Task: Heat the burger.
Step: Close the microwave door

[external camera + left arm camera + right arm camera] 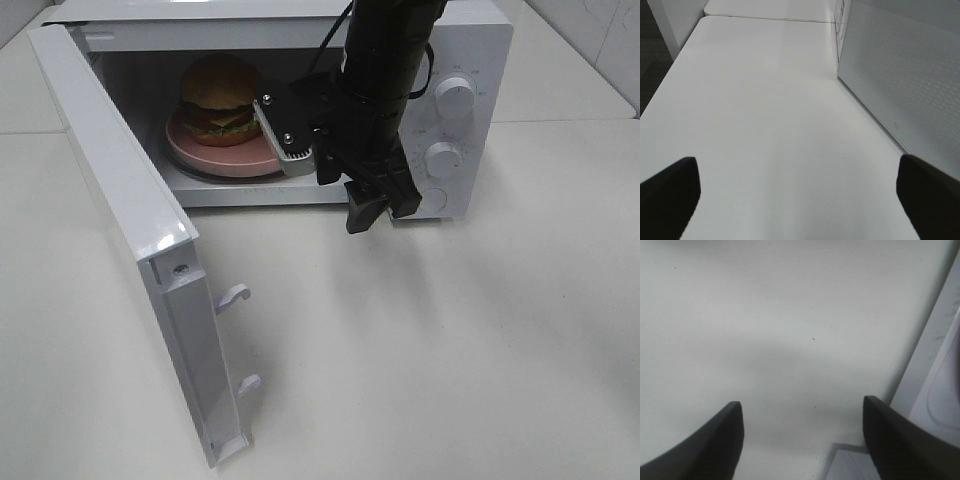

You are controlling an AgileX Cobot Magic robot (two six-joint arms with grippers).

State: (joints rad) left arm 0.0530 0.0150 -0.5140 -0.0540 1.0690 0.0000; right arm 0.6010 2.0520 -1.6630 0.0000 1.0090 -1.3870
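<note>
White door (120,200) open; black arm (378,90) before cavity (145,85); burger (218,98) on pink plate (228,160).

The right arm (385,80) hides the right side of the pink plate (215,158) — the left gripper (797,167) runs off its wrist view's edge.
</note>
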